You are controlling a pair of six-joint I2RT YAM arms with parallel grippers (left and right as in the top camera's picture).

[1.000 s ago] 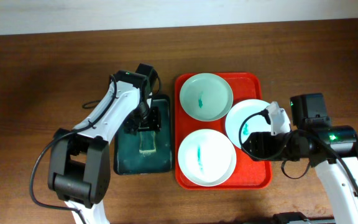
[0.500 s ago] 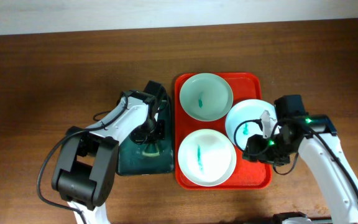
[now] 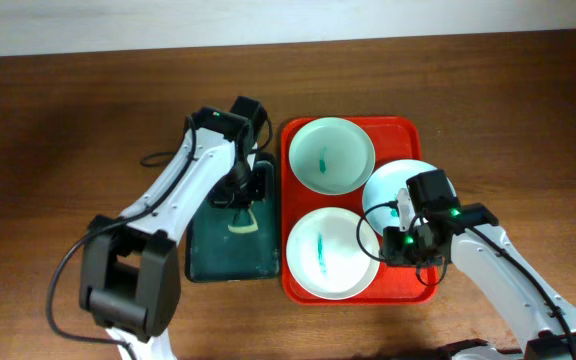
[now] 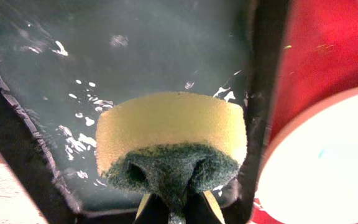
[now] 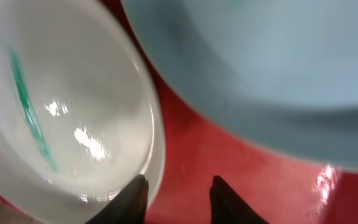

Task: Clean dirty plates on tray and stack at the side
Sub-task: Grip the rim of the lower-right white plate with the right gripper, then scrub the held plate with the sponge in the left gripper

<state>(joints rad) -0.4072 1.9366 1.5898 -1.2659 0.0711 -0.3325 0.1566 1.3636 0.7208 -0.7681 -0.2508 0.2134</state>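
Three plates lie on the red tray (image 3: 408, 285): a far one (image 3: 331, 155), a near one (image 3: 328, 255) and a right one (image 3: 388, 185), each with a teal smear. My right gripper (image 3: 393, 243) is at the near plate's right edge. In the right wrist view the right gripper (image 5: 179, 186) is open, its jaws straddling the rim of the white plate (image 5: 61, 112): one finger is over the plate, the other over the tray (image 5: 229, 162). The pale blue plate (image 5: 260, 56) lies beyond. My left gripper (image 4: 176, 202) is shut on a yellow and green sponge (image 4: 169, 134).
The sponge (image 3: 240, 224) is over a wet dark green tray (image 3: 213, 255) just left of the red tray. In the left wrist view, the green tray's rim (image 4: 263, 93) separates it from the red tray (image 4: 316, 56) and a plate (image 4: 328, 168). Brown table (image 3: 58, 150) surrounds everything.
The left gripper has shut on the sponge in the green tray. The right arm has come down to the near plate's right rim, and its jaws have narrowed.
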